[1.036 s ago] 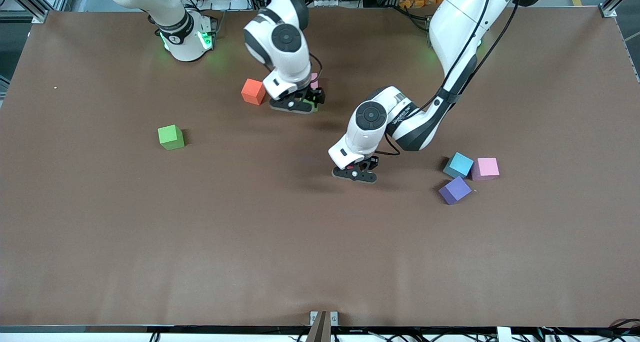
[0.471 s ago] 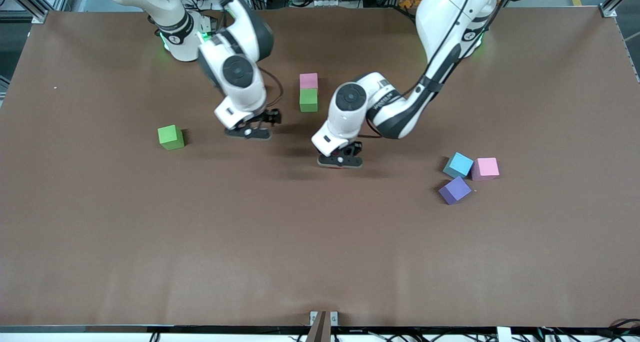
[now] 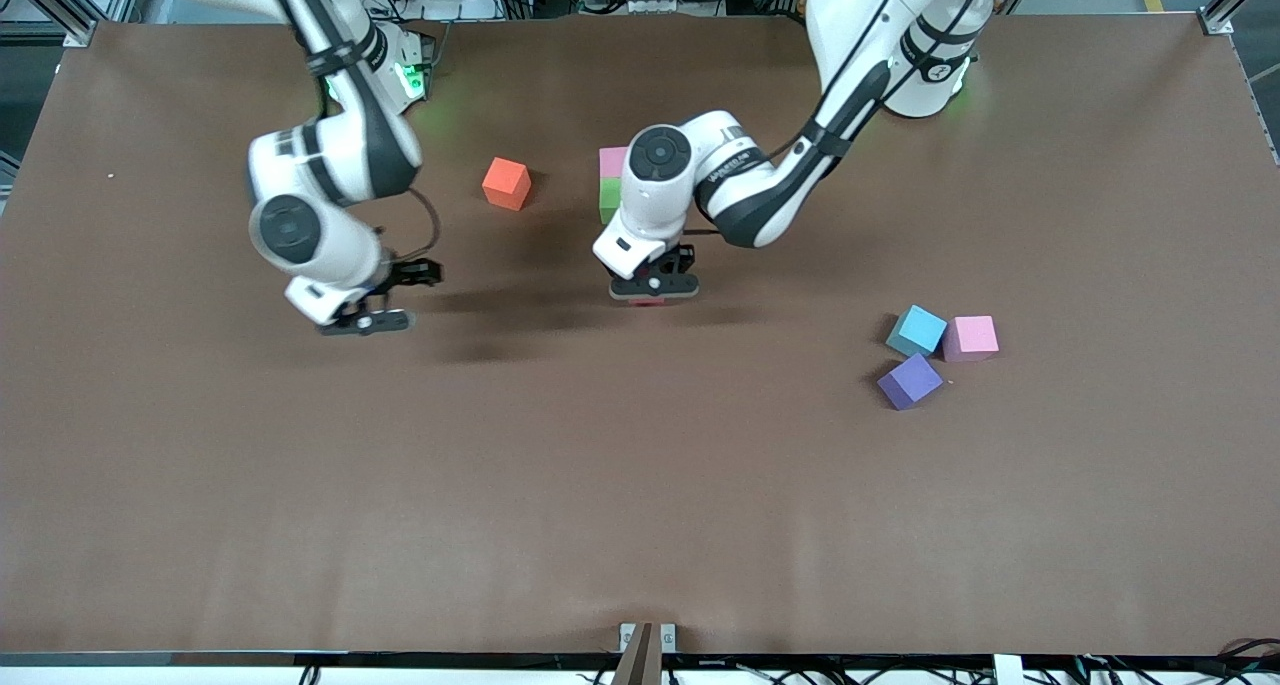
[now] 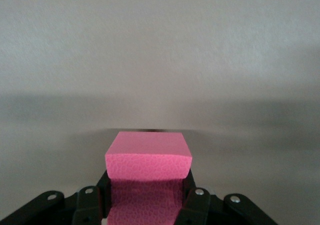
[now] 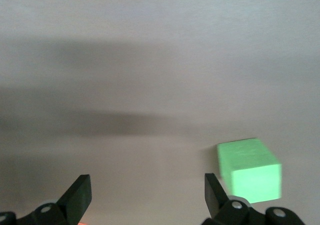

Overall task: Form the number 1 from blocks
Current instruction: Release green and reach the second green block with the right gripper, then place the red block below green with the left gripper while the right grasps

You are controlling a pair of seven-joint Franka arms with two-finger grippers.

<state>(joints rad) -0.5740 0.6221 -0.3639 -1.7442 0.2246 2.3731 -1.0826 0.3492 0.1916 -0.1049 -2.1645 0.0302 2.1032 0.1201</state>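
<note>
My left gripper (image 3: 650,290) is shut on a red block (image 4: 148,160); only a red sliver (image 3: 645,303) shows under it in the front view. It hovers low over the table, just nearer the camera than a pink block (image 3: 612,159) and a green block (image 3: 607,203) that touch in a line, both partly hidden by the left arm. My right gripper (image 3: 365,320) is open and empty toward the right arm's end. The second green block (image 5: 248,170) lies just beside one of its fingertips (image 5: 214,191); the arm hides it in the front view. A purple block (image 3: 909,380) and a light pink block (image 3: 970,337) lie toward the left arm's end.
An orange cube (image 3: 506,183) sits between the two arms, beside the pink and green pair. A light blue cube (image 3: 918,330) touches the light pink block, with the purple block just nearer the camera. The brown table (image 3: 640,505) stretches wide below.
The right arm left the pink and green pair and swung over to the loose green block. The left gripper carried the red block toward that pair.
</note>
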